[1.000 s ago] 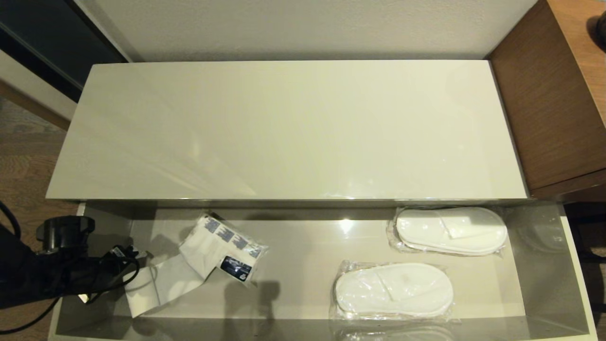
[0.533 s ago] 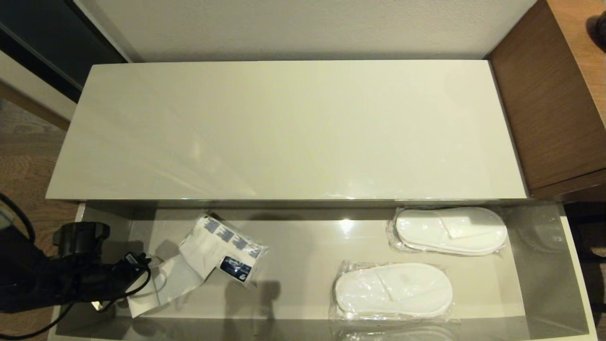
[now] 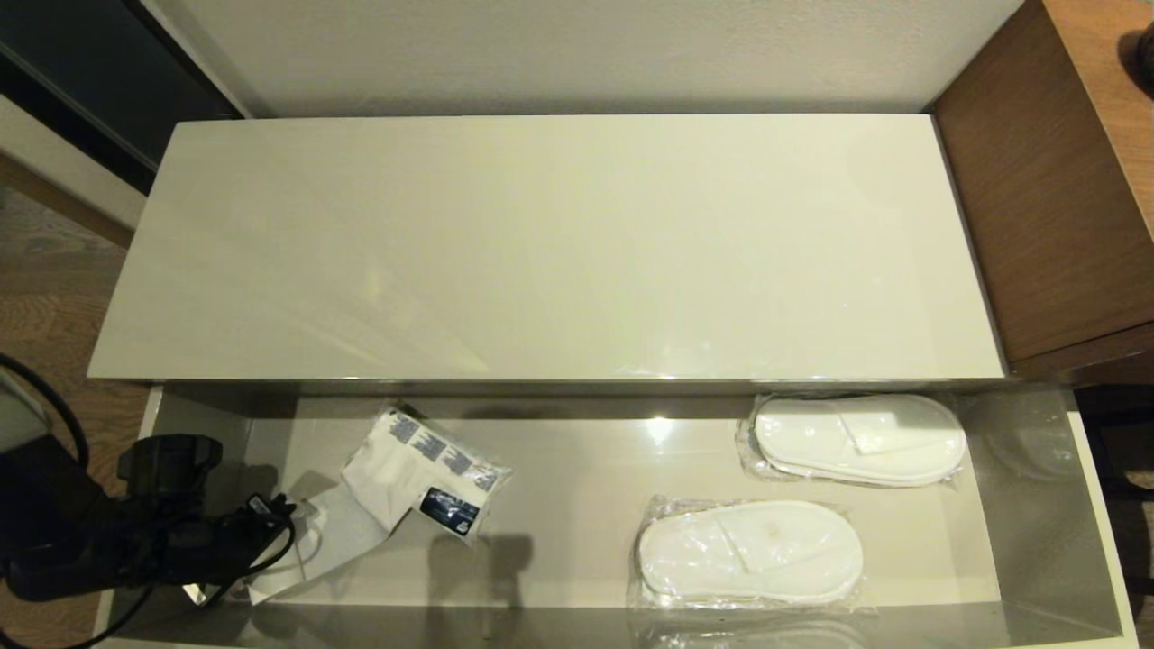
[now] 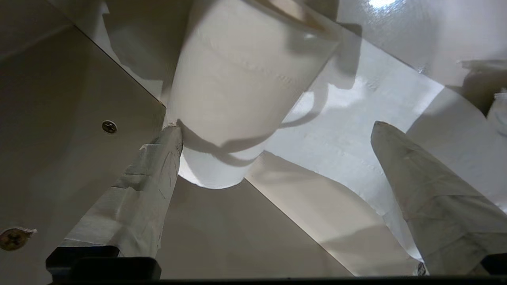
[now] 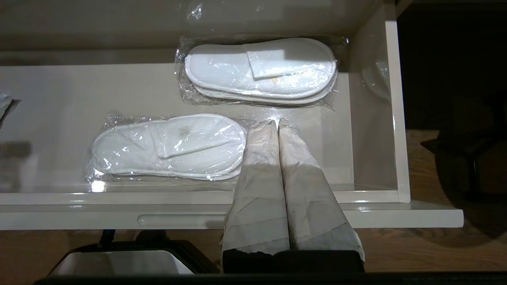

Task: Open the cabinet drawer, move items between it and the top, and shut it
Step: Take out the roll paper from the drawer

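Note:
The cabinet drawer point(image 3: 577, 487) is pulled out below the glossy beige top point(image 3: 541, 252), which is bare. Two white slipper packs point(image 3: 858, 439) point(image 3: 750, 550) lie in the drawer's right half. The toilet-paper roll point(image 4: 237, 79) sits at the drawer's left end, its loose tail point(image 3: 347, 536) spread on the floor. My left gripper point(image 4: 276, 126) is open inside that end, the roll just ahead of its fingertips, one finger point(image 4: 158, 166) close beside it. My right gripper point(image 5: 277, 122) is shut and empty, held in front of the drawer near the closer slipper pack point(image 5: 170, 146).
A white packet with blue printing point(image 3: 424, 469) lies right of the roll. A brown wood-grain desk point(image 3: 1055, 180) adjoins the cabinet on the right. The left arm point(image 3: 135, 541) with its cables crosses the drawer's left wall. Wooden floor lies on the left.
My left arm has pushed further right into the drawer's left end and now covers more of the roll. Slippers, packet and right gripper have not moved.

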